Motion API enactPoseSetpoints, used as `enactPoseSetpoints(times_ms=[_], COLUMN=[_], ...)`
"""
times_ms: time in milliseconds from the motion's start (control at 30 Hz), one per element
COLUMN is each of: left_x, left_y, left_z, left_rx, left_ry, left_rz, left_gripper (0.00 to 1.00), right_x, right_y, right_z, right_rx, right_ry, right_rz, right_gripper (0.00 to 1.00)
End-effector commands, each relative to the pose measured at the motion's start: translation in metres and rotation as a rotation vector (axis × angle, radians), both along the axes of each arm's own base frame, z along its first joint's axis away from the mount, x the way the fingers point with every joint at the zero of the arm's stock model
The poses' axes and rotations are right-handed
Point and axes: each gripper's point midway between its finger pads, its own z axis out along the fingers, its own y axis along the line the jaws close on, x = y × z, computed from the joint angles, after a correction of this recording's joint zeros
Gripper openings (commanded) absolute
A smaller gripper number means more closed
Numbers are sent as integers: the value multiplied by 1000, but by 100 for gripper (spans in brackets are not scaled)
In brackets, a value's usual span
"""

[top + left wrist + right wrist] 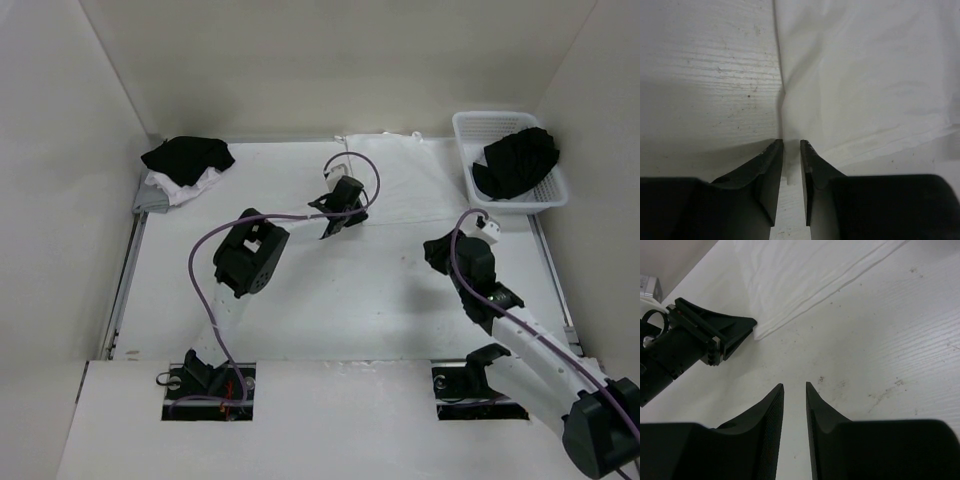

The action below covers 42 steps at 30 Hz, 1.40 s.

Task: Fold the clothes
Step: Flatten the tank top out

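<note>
I'm seeing the white tank top (410, 175) lying spread flat on the table (330, 310), at the far side and right of centre. It's sitting between the black-and-white pile of garments (185, 165) in the far left corner and the white basket (462, 125) in the far right corner. The basket is holding a black garment (518, 160).

The left gripper (333, 222) is reaching out to the top's near left corner. In the left wrist view its fingers (771, 165) are standing almost together with only a thin slit between them. The tips are sitting right at the cloth's left edge (782, 107), where the fabric is puckering into a small crease. I'm not able to tell whether any cloth is actually pinched in that slit. The right wrist view is showing the same thing from the side: the left gripper's tip (747, 326) is touching the corner of the top (805, 275).

The right gripper (437, 250) is hovering over bare table just near of the top's front hem, not touching it. Its fingers (771, 415) are standing slightly apart with nothing between them, only scuffed white tabletop showing in the gap.

Both arms' purple cables are looping free above the table.
</note>
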Motion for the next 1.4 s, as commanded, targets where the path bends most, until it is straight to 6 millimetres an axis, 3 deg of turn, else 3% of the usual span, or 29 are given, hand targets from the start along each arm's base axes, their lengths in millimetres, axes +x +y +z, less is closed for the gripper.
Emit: enactPoseSetpoints(times_ms=[0, 100, 200, 333, 433, 533, 667, 833, 1033, 1233, 1367], left_x=[-6, -8, -9, -25, -50, -78, -109, -131, -139, -138, -139], left_y=[-4, 9, 34, 86, 127, 154, 174, 191, 206, 215, 218], left_z=[-4, -3, 13, 26, 12, -8, -25, -29, -27, -22, -22], left_rx=[-30, -48, -89, -113, -93, -91, -94, -98, -101, -105, -106], left_ry=[42, 45, 19, -8, 23, 70, 112, 121, 116, 100, 100], left_rz=[-3, 20, 69, 139, 183, 208, 221, 231, 242, 248, 248], left_gripper=[15, 5, 0, 0, 0, 0, 0, 0, 0, 0, 0], right_x=[3, 4, 5, 5, 7, 9, 8, 18, 37, 46, 45], right_y=[3, 4, 3, 2, 1, 4, 18, 29, 31, 35, 37], right_z=[14, 11, 7, -9, -21, -33, -50, -57, -48, -71, -81], right_rx=[28, 23, 17, 3, -5, -22, -37, -33, -41, -77, -81], right_ry=[-66, -57, -47, 11, 54, 108, 170, 196, 170, 245, 269], right_rz=[10, 12, 8, 1, -9, -2, 29, 47, 29, 39, 36], right_gripper=[29, 30, 36, 43, 47, 50, 54, 51, 31, 41, 39])
